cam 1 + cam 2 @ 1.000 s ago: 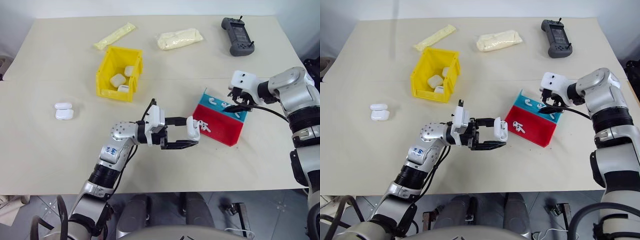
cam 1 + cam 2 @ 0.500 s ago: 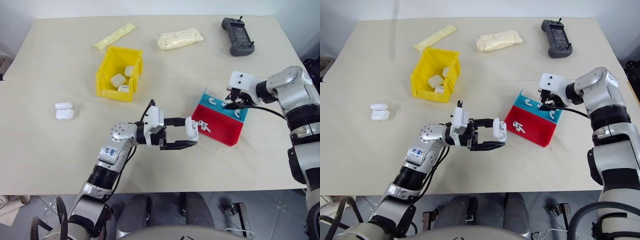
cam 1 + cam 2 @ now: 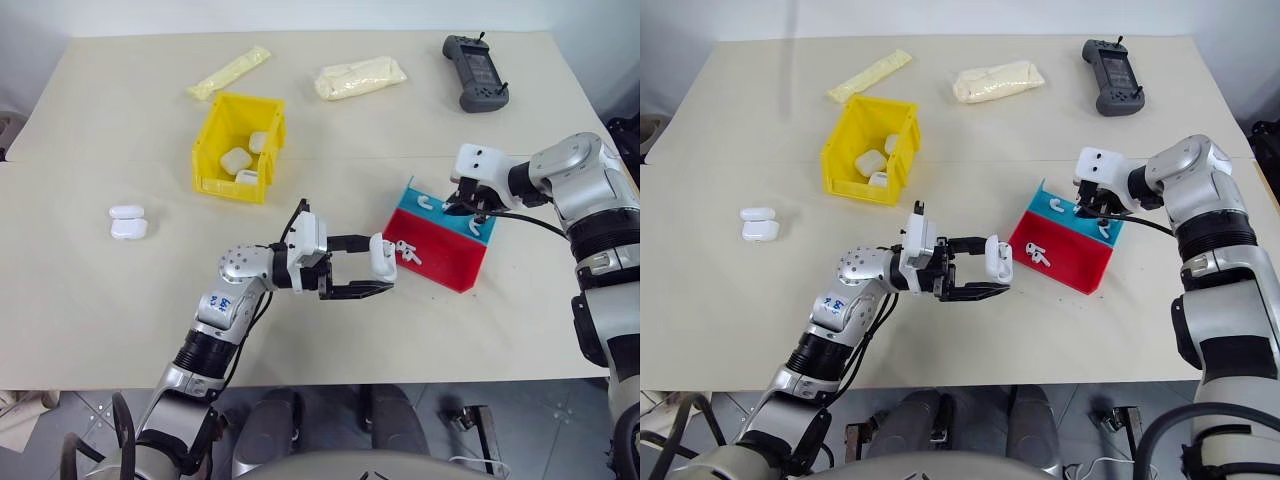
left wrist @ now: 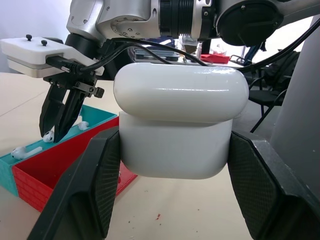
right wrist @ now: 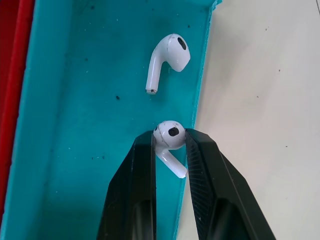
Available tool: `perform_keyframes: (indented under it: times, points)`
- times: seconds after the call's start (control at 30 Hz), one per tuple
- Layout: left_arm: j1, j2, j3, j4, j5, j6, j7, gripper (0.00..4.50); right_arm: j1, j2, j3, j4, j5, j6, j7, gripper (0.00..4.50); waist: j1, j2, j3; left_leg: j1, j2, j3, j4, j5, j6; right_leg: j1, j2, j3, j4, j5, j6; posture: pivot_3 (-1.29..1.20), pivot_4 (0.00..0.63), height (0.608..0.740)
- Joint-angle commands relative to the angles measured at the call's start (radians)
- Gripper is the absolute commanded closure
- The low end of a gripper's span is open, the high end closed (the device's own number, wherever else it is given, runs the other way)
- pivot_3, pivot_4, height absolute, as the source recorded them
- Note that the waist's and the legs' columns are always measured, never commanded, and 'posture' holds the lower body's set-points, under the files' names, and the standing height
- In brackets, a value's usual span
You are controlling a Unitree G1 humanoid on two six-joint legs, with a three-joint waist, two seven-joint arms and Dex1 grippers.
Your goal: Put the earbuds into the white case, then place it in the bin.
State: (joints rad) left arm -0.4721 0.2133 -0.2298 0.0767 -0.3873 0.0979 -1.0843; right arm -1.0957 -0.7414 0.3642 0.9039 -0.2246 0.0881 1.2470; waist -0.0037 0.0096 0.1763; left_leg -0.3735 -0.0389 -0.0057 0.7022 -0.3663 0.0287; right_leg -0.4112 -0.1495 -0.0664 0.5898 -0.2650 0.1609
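– Left eye view first, biggest things down: the tabletop [image 3: 100,300] carries the bin [image 3: 238,146], which sits well apart from both arms with a few closed white cases already lying in it. Has anything there moved?

– No, that end looks as it did a second ago. The red and blue tray [image 3: 440,250] hasn't shifted either, and the left end effector [image 3: 377,272] holds level just beside the tray's red side, clamped on the white case [image 4: 180,120], lid up.

– So the change is on the right?

– Yes. A second ago the right end effector [image 5: 170,145] hung over the blue compartment with its fingers spread. Now they have closed in, and the right wrist view shows them pinching one earbud [image 5: 169,140] by its head, at the blue wall's edge. A second earbud [image 5: 167,59] lies loose on the blue floor nearby.

– Meaning for the task?

– My reading: the first earbud is secured but not lifted. The case lid looks open, so it is likely ready for the earbud to go in.
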Motion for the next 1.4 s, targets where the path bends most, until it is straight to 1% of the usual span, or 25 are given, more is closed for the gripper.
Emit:
perform_keyframes:
  times: [0.03, 0.2, 0.33, 0.4, 0.47, 0.53, 0.6, 0.67, 0.73, 0.77, 0.83, 0.93, 1.0, 1.07, 1.2, 1.4]
  points:
    - [-0.001, -0.001, 0.009, -0.044, -0.016, -0.003, -0.003, 1.71, -0.001, -0.003, -0.025, -0.010, -0.003, 0.006, -0.002, 4.01, 0.000, 0.000, 0.000, 0.000, 0.000, 0.000, 0.000, 0.000, 0.000, 0.000, 0.000, 0.000, 0.000, 0.000, 0.000, 0.00, 0.150, 0.740]
    - [-0.004, 0.003, 0.012, -0.044, -0.017, 0.001, -0.008, 1.71, 0.000, -0.028, -0.102, -0.091, 0.054, 0.068, 0.000, 4.01, 0.000, 0.000, 0.000, 0.000, 0.000, 0.000, 0.000, 0.000, 0.000, 0.000, 0.000, 0.000, 0.000, 0.000, 0.000, 0.00, 0.150, 0.740]
    - [-0.014, 0.007, 0.020, -0.038, -0.020, 0.004, -0.014, 1.71, 0.068, -0.089, -0.216, -0.287, 0.162, 0.181, 0.053, 4.01, 0.005, 0.000, 0.000, 0.000, 0.001, 0.000, 0.000, 0.000, 0.000, 0.000, 0.000, 0.000, 0.000, 0.000, 0.000, 0.00, 0.150, 0.740]
    - [-0.020, 0.009, 0.023, -0.029, -0.018, 0.001, -0.020, 1.71, 0.131, -0.126, -0.275, -0.407, 0.228, 0.233, 0.085, 4.01, 0.009, 0.000, 0.000, -0.001, 0.000, -0.001, 0.000, 0.000, 0.000, 0.000, 0.000, 0.000, 0.000, 0.000, 0.000, 0.00, 0.150, 0.740]
    - [-0.029, 0.010, 0.028, -0.016, -0.018, -0.002, -0.028, 1.71, 0.227, -0.162, -0.362, -0.566, 0.323, 0.315, 0.103, 4.01, 0.017, 0.000, 0.000, -0.001, 0.000, -0.001, 0.000, 0.000, 0.000, 0.000, 0.000, 0.000, 0.000, 0.000, 0.000, 0.00, 0.150, 0.740]
    - [-0.038, 0.007, 0.030, -0.001, -0.017, -0.006, -0.034, 1.71, 0.336, -0.178, -0.458, -0.716, 0.421, 0.438, 0.086, 4.01, 0.022, 0.000, 0.000, -0.001, 0.000, 0.000, 0.000, 0.000, 0.000, 0.000, 0.000, 0.000, -0.001, 0.000, 0.000, 0.00, 0.150, 0.740]
    - [-0.043, 0.006, 0.033, 0.008, -0.016, -0.009, -0.040, 1.71, 0.430, -0.171, -0.531, -0.848, 0.518, 0.559, 0.066, 4.01, 0.027, 0.000, 0.000, 0.000, 0.000, 0.000, 0.000, 0.000, 0.000, 0.000, 0.000, 0.000, 0.000, 0.000, 0.000, 0.00, 0.150, 0.740]
    - [-0.049, 0.004, 0.033, 0.016, -0.017, -0.011, -0.048, 1.71, 0.537, -0.130, -0.611, -1.008, 0.637, 0.706, 0.015, 4.01, 0.028, 0.000, 0.000, 0.000, 0.001, 0.000, 0.001, 0.000, 0.000, 0.000, 0.000, 0.000, 0.000, 0.000, 0.000, 0.00, 0.150, 0.740]
    - [-0.054, 0.001, 0.032, 0.024, -0.018, -0.010, -0.055, 1.71, 0.659, -0.048, -0.688, -1.178, 0.744, 0.731, -0.048, 4.01, 0.028, 0.000, 0.000, 0.000, 0.002, 0.000, 0.001, 0.000, 0.000, 0.000, 0.000, 0.000, 0.001, 0.000, 0.000, 0.00, 0.150, 0.740]
    - [-0.055, 0.000, 0.033, 0.026, -0.018, -0.010, -0.057, 1.71, 0.697, -0.002, -0.721, -1.234, 0.789, 0.739, -0.089, 4.01, 0.028, 0.000, 0.000, 0.000, 0.001, 0.000, 0.001, 0.000, 0.000, 0.001, 0.000, 0.000, 0.001, 0.000, 0.000, 0.00, 0.150, 0.740]
    - [-0.058, -0.005, 0.032, 0.034, -0.017, -0.008, -0.059, 1.71, 0.763, 0.083, -0.769, -1.327, 0.888, 0.795, -0.175, 4.01, 0.028, 0.000, 0.000, 0.001, 0.001, 0.001, 0.001, 0.000, -0.001, 0.001, 0.000, 0.000, 0.001, 0.000, 0.000, 0.00, 0.150, 0.740]
    - [-0.060, -0.004, 0.029, 0.038, -0.016, -0.005, -0.068, 1.71, 0.836, 0.152, -0.806, -1.416, 1.027, 0.834, -0.244, 4.01, 0.030, 0.000, 0.000, 0.001, 0.001, 0.000, 0.001, 0.000, -0.001, 0.001, 0.000, 0.001, 0.001, 0.000, 0.000, 0.00, 0.150, 0.740]
    - [-0.059, 0.001, 0.028, 0.034, -0.018, -0.001, -0.076, 1.71, 0.855, 0.215, -0.834, -1.453, 1.160, 0.883, -0.346, 4.01, 0.030, 0.000, 0.000, 0.001, 0.000, 0.000, 0.001, 0.000, 0.000, 0.001, 0.000, 0.001, 0.001, 0.000, 0.000, 0.00, 0.150, 0.740]
    - [-0.060, 0.005, 0.029, 0.033, -0.018, 0.003, -0.080, 1.71, 0.885, 0.257, -0.835, -1.498, 1.256, 0.892, -0.421, 4.01, 0.030, 0.000, 0.000, 0.002, 0.001, -0.001, 0.001, 0.000, 0.000, 0.001, 0.000, 0.001, 0.001, 0.000, 0.000, 0.00, 0.150, 0.740]
    - [-0.057, 0.006, 0.030, 0.027, -0.019, 0.010, -0.082, 1.71, 0.940, 0.289, -0.809, -1.544, 1.401, 0.894, -0.548, 4.01, 0.029, 0.000, 0.000, 0.002, 0.000, 0.000, 0.000, 0.000, 0.000, 0.002, 0.000, 0.001, 0.001, 0.000, 0.000, 0.00, 0.150, 0.740]
    - [-0.058, -0.004, 0.030, 0.022, -0.021, 0.018, -0.075, 1.71, 1.001, 0.285, -0.731, -1.572, 1.508, 0.869, -0.660, 4.01, 0.028, 0.000, 0.000, 0.002, -0.001, 0.000, 0.000, 0.000, 0.000, 0.001, 0.000, 0.001, 0.001, 0.000, 0.000, 0.00, 0.150, 0.740]
